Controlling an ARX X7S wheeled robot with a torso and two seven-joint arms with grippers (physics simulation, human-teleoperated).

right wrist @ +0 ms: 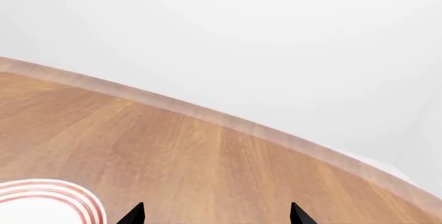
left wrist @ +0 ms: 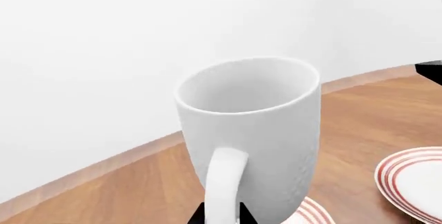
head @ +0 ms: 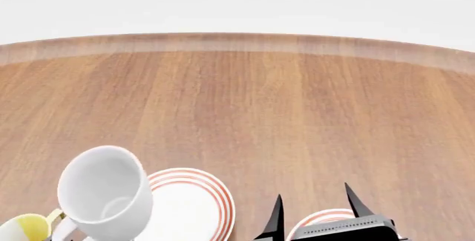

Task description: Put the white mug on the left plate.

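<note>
The white mug [head: 104,193] is tall, glossy and all white. It hangs tilted at the lower left of the head view, its mouth turned up toward the camera, overlapping the left edge of the left plate [head: 194,207]. In the left wrist view my left gripper [left wrist: 221,217] is shut on the mug's [left wrist: 255,131] loop handle, with a black finger on each side. A bit of the left plate's red-ringed rim [left wrist: 314,214] shows just under the mug. My right gripper [head: 312,197] is open and empty, with bare wood between its fingers in the right wrist view [right wrist: 217,214].
The look-alike right plate [head: 326,219] lies under my right gripper and also shows in the left wrist view [left wrist: 414,182]. A white mug with a yellow inside [head: 26,227] stands at the lower left corner. The round wooden table's far edge [head: 237,40] meets a white wall. A plate rim [right wrist: 48,195] shows in the right wrist view.
</note>
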